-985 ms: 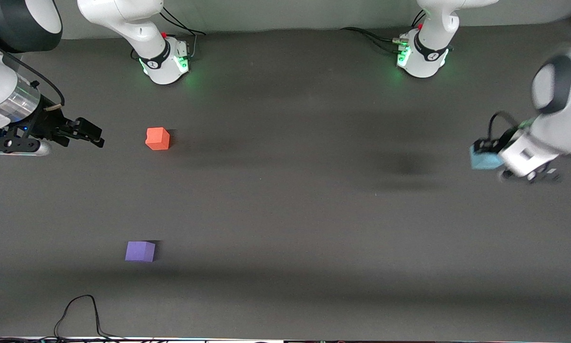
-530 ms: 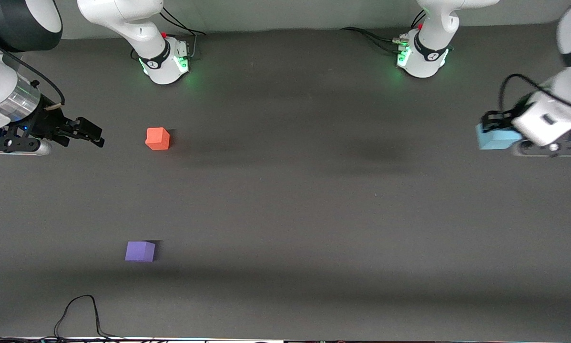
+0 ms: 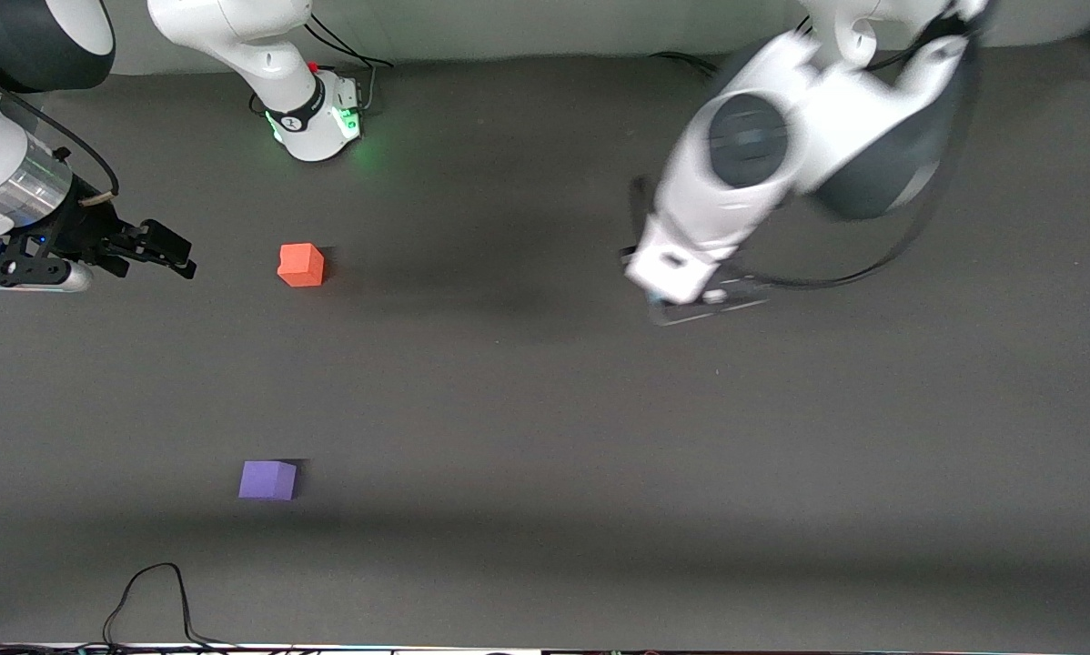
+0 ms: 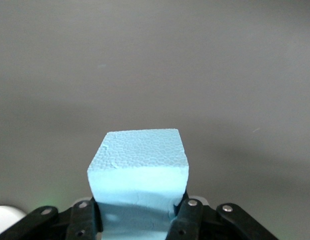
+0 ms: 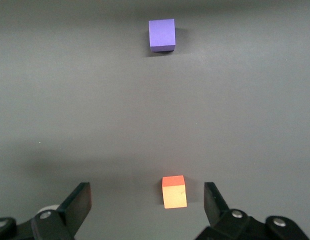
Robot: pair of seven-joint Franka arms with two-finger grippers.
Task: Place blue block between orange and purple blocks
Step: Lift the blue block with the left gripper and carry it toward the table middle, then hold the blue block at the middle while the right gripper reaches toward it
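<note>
The blue block (image 4: 139, 172) sat clamped in the left gripper (image 4: 140, 210), in the air over the surface (image 3: 545, 409), well apart from the orange block (image 3: 301, 265). The purple block (image 3: 268, 479) lay nearer the camera than the orange block. The right gripper (image 5: 147, 200) waited spread open beside the orange block. A good placement would lower the blue block level, midway on their line, touching neither.

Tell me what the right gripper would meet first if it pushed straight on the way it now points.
Likely the orange block, centred ahead of the open right gripper, though the gripper may pass above it. The purple block lies farther along that line.
</note>
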